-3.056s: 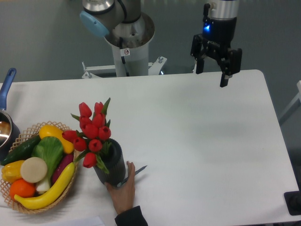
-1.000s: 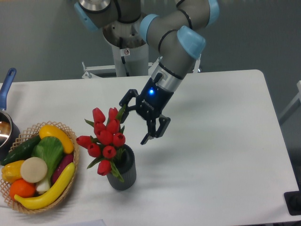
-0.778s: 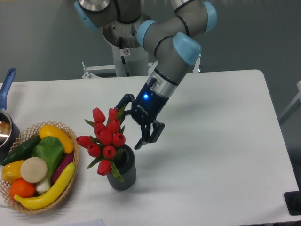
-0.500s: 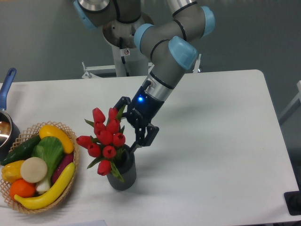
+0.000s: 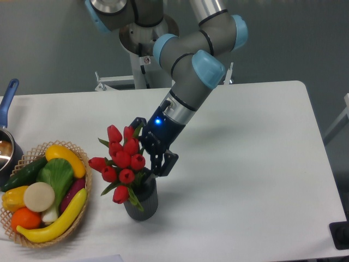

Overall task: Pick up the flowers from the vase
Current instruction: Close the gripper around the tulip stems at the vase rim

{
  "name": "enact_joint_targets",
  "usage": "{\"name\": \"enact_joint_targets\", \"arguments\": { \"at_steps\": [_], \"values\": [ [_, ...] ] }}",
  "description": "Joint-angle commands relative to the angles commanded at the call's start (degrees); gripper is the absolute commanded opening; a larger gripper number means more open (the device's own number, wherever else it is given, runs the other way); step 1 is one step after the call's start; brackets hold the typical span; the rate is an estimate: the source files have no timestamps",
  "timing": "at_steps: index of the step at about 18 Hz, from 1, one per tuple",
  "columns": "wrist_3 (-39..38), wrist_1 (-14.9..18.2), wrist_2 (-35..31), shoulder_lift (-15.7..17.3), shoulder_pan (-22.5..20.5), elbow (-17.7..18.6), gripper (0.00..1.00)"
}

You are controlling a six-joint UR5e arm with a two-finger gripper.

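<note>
Wicker basket [image 5: 34,154] of toy fruit and veg is sitting at the table's [image 5: 245,164] front left, just beside the vase [image 5: 143,201]: yellow banana along its near rim, plus an orange, a cucumber and a leafy green. A pot with a blue handle [image 5: 8,97] is poking in at the left edge, behind the basket. Right half of the table is carrying nothing in my way.

The vase is standing upright near the front edge, holding the flowers [image 5: 121,159]. The bunch is leaning up and to the left out of the mouth, long axis roughly vertical with a leftward tilt, buds on top, leaves spreading over the rim.

My gripper [image 5: 151,157] is coming in from the upper right, angled down toward the vase mouth, right against the bunch's right side. Fingers are spread, one near the upper buds and one just above the vase rim, not clamped on anything. Can't tell whether they're touching the stems; leaves are hiding that.
</note>
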State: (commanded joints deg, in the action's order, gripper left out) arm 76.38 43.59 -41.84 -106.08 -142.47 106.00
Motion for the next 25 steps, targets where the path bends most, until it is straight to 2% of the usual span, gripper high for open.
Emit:
{"name": "enact_joint_targets", "arguments": {
  "at_steps": [5, 12, 17, 20, 25],
  "values": [
    [-0.53, -0.09, 0.0, -1.41, 0.61, -1.32, 1.0],
    [-0.53, -0.09, 1.41, -1.41, 0.62, -1.5, 0.99],
    [-0.62, 0.0, 1.67, -1.06, 0.62, -1.41, 0.64],
    [-0.62, 0.0, 1.67, -0.97, 0.62, -1.32, 0.51],
    [-1.58, 0.0, 1.67, -0.88, 0.53, -1.32, 0.41]
  ]
}}
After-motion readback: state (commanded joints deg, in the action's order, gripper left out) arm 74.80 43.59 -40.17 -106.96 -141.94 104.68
